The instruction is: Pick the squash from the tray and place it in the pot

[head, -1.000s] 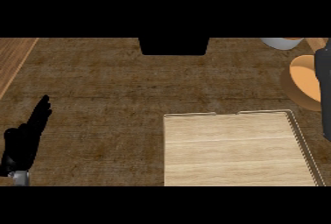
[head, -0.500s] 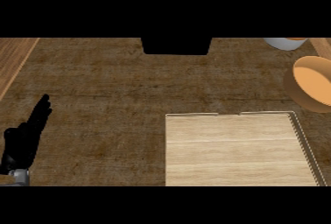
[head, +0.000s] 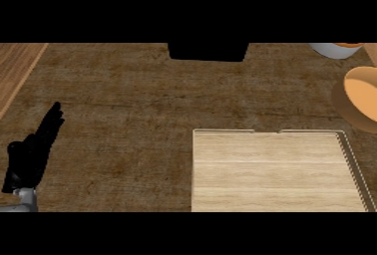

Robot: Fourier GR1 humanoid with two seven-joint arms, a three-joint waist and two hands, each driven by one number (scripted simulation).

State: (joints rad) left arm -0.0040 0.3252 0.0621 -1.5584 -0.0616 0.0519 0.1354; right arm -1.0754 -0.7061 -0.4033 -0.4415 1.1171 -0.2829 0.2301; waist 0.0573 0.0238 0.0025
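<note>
Squash is not seen, off the empty tray (head: 274,172); holder hidden, right hand not seen. Left hand (head: 33,152) rests, fingers straight. Pot placement judged pending

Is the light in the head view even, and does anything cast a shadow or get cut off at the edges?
In the head view the light is flat and even, with no glare on the counter or the tray; no clear cast shadow shows beside the left hand; the orange pot and a pale cup are cut off at the right and top edges.
</note>
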